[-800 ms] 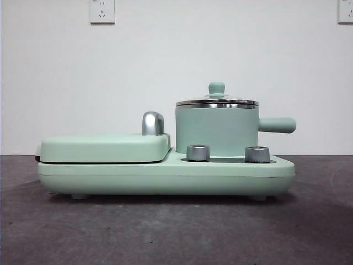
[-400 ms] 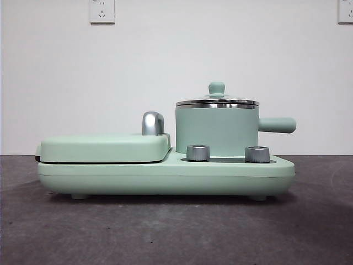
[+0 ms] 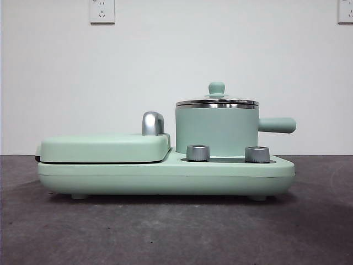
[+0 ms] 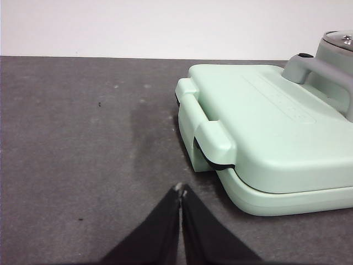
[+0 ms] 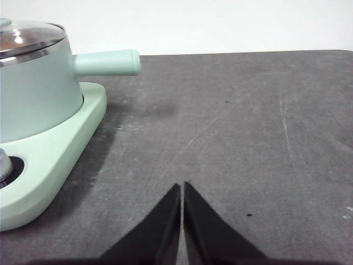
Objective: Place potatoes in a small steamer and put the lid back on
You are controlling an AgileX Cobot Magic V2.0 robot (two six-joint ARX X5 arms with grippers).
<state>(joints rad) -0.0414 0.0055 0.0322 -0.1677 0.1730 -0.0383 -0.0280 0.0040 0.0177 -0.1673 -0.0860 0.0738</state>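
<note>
On the mint-green cooker base (image 3: 165,175), sitting upright – the small steamer (image 3: 216,131), the lid (image 3: 217,101) resting closed on its steel rim. No potato showing in any view. Beside the griddle cover (image 4: 276,124), hanging low over the dark table (image 4: 83,165): the left gripper (image 4: 181,190), jaws pressed together on nothing. On the side of the steamer's straight handle (image 5: 107,62), waiting likewise: the right gripper (image 5: 182,186), tips closed and empty. Judging the lid as glass, probably light but fragile and slippery at the rim – taking it by the small knob (image 3: 216,88) looking safest. Plenty of bare table lying open on both sides.
</note>
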